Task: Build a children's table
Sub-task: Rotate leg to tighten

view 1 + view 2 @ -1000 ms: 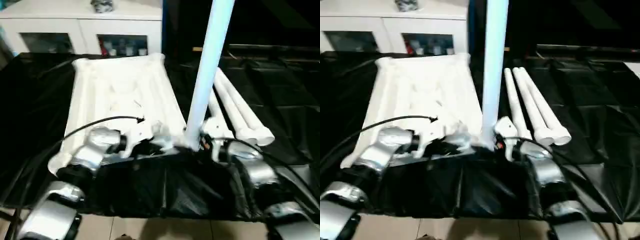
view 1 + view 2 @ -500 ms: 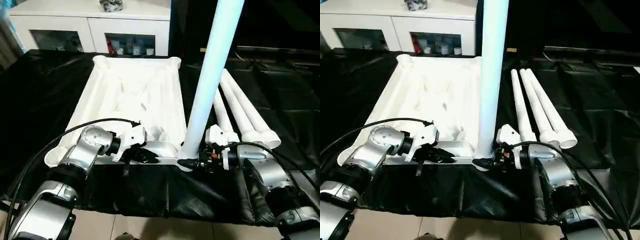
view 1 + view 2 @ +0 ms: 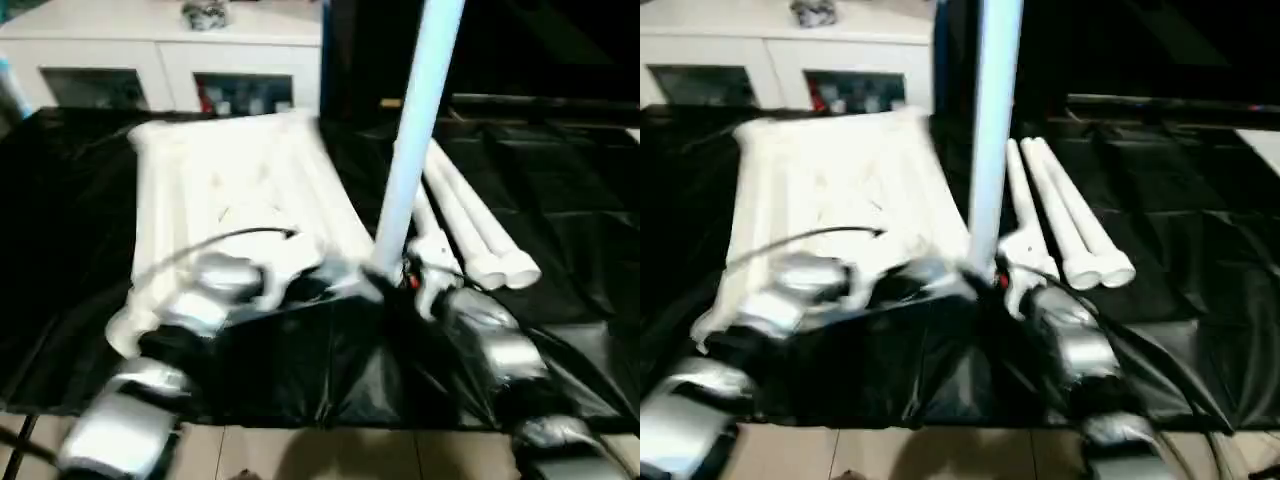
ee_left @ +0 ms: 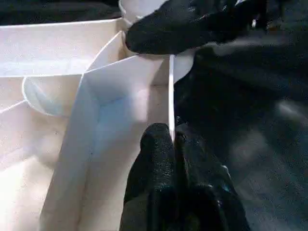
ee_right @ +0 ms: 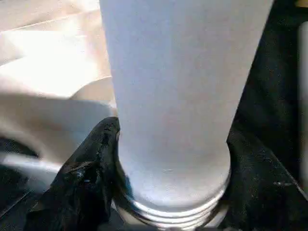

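At lower centre the right pincer [image 5: 168, 192] grips the base of the upright leg [image 3: 415, 120] at the near corner of the white table top [image 3: 240, 190], whose thin edge wall the left pincer [image 4: 173, 159] pinches, three spare legs [image 3: 470, 225] lying right, a white cabinet [image 3: 150, 50] beyond.

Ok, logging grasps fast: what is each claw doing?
Left claw: shut on the table top's rim.
Right claw: shut on the upright leg.
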Controlling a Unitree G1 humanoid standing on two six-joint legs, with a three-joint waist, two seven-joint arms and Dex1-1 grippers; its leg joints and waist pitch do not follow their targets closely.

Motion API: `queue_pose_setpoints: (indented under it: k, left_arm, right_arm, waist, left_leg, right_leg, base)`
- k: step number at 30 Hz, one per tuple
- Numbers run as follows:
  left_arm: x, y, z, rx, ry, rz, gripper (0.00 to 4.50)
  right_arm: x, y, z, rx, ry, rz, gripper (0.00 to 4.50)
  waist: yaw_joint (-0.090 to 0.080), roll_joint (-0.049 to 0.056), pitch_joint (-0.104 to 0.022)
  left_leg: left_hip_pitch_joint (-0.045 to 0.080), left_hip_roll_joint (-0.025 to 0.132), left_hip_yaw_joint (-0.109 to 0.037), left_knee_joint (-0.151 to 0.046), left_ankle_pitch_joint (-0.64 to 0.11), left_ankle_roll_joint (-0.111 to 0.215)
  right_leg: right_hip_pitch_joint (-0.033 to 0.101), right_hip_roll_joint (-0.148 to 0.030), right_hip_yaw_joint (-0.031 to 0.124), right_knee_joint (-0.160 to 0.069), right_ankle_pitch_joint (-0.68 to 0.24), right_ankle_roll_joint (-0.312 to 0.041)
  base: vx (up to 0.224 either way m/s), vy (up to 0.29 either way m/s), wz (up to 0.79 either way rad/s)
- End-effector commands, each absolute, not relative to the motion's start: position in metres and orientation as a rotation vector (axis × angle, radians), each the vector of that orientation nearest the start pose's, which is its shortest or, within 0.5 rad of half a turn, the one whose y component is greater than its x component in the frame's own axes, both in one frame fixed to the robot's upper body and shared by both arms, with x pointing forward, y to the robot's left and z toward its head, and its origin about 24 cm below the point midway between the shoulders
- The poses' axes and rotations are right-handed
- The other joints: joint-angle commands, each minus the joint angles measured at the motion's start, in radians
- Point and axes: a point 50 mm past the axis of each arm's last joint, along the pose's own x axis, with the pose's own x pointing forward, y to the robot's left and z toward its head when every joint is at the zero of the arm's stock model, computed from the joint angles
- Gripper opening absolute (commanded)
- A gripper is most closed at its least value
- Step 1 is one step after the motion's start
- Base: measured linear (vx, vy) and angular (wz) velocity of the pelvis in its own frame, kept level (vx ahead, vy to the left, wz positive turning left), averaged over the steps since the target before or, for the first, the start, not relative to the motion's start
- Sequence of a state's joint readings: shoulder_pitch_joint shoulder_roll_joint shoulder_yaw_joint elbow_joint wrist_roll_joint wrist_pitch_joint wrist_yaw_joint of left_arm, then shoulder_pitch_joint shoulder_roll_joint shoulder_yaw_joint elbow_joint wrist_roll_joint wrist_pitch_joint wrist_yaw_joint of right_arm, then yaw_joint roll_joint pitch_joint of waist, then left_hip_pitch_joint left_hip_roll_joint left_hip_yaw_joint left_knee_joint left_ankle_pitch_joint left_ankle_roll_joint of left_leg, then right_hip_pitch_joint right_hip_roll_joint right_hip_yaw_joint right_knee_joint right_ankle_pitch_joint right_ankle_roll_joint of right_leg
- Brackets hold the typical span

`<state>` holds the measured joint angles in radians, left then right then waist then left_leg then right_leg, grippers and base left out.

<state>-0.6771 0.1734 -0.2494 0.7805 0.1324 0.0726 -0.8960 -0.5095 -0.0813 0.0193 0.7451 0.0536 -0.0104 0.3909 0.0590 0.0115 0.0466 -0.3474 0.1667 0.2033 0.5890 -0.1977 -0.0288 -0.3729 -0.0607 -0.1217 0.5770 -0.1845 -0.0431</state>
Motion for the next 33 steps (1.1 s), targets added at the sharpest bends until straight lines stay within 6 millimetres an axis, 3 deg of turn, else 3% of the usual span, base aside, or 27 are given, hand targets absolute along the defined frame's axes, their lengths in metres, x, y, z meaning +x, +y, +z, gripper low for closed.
queue_pose_setpoints:
  k: [1,2,5,13,17,20,26,27,33]
  left_arm:
    - [0.331,0.052,0.044,0.377,0.340,-1.158,0.00]
    - [0.329,0.048,0.042,0.376,0.341,-1.161,0.00]
    - [0.327,0.048,0.041,0.377,0.344,-1.175,0.00]
    - [0.323,0.075,0.041,0.424,0.307,-1.245,0.00]
    - [0.320,0.094,0.041,0.435,0.321,-1.322,0.00]
    - [0.318,0.104,0.043,0.442,0.329,-1.369,0.00]
    - [0.313,0.116,0.045,0.425,0.350,-1.462,0.00]
    - [0.313,0.118,0.046,0.431,0.353,-1.478,0.00]
    - [0.311,0.123,0.047,0.438,0.373,-1.535,0.00]
  right_arm:
    - [0.321,-0.087,-0.005,-0.029,0.363,0.500,2.72]
    - [0.322,-0.079,-0.003,-0.030,0.342,0.502,2.72]
    - [0.324,-0.078,0.002,-0.029,0.296,0.501,3.42]
    - [0.323,-0.106,0.008,-0.065,0.261,0.635,3.99]
    - [0.315,-0.125,0.012,-0.130,0.268,0.847,3.99]
    - [0.307,-0.133,0.014,-0.147,0.286,0.982,3.99]
    - [0.293,-0.142,0.020,-0.166,0.322,1.208,3.60]
    - [0.290,-0.143,0.022,-0.171,0.331,1.249,3.52]
    - [0.284,-0.142,0.024,-0.176,0.365,1.346,3.05]
  waist:
    - [-0.005,-0.001,-0.045]
    - [-0.005,-0.001,-0.046]
    - [-0.005,0.001,-0.048]
    - [0.000,-0.005,-0.056]
    - [0.012,-0.004,-0.061]
    - [0.022,-0.005,-0.062]
    - [0.037,-0.004,-0.060]
    - [0.037,-0.008,-0.060]
    - [0.042,-0.006,-0.060]
  left_leg:
    - [0.017,0.081,-0.054,-0.075,-0.293,0.002]
    - [0.016,0.081,-0.054,-0.075,-0.287,0.007]
    - [0.012,0.085,-0.053,-0.078,-0.276,0.022]
    - [0.002,0.085,-0.044,-0.072,-0.191,0.067]
    - [-0.002,0.083,-0.039,-0.067,-0.130,0.102]
    - [-0.004,0.089,-0.037,-0.065,-0.116,0.125]
    - [0.001,0.090,-0.038,-0.067,-0.141,0.109]
    - [0.002,0.091,-0.037,-0.066,-0.141,0.111]
    - [0.000,0.092,-0.039,-0.067,-0.137,0.098]
  right_leg:
    - [0.023,-0.131,0.076,-0.108,-0.510,-0.104]
    - [0.022,-0.130,0.075,-0.108,-0.504,-0.100]
    - [0.024,-0.128,0.079,-0.101,-0.447,-0.107]
    - [0.036,-0.126,0.084,-0.076,-0.266,-0.164]
    - [0.043,-0.124,0.081,-0.065,-0.200,-0.173]
    - [0.041,-0.117,0.077,-0.057,-0.161,-0.171]
    - [0.037,-0.120,0.078,-0.067,-0.247,-0.151]
    - [0.037,-0.119,0.079,-0.067,-0.245,-0.149]
    - [0.036,-0.121,0.078,-0.064,-0.245,-0.156]
  base:
    - [0.000,0.000,0.00]
    - [0.000,0.000,0.00]
    - [0.000,0.000,0.00]
    - [0.000,0.000,0.00]
    - [0.000,0.000,0.00]
    - [0.000,0.000,0.00]
    - [0.000,0.000,0.00]
    - [0.000,0.000,0.00]
    - [0.000,0.000,0.00]
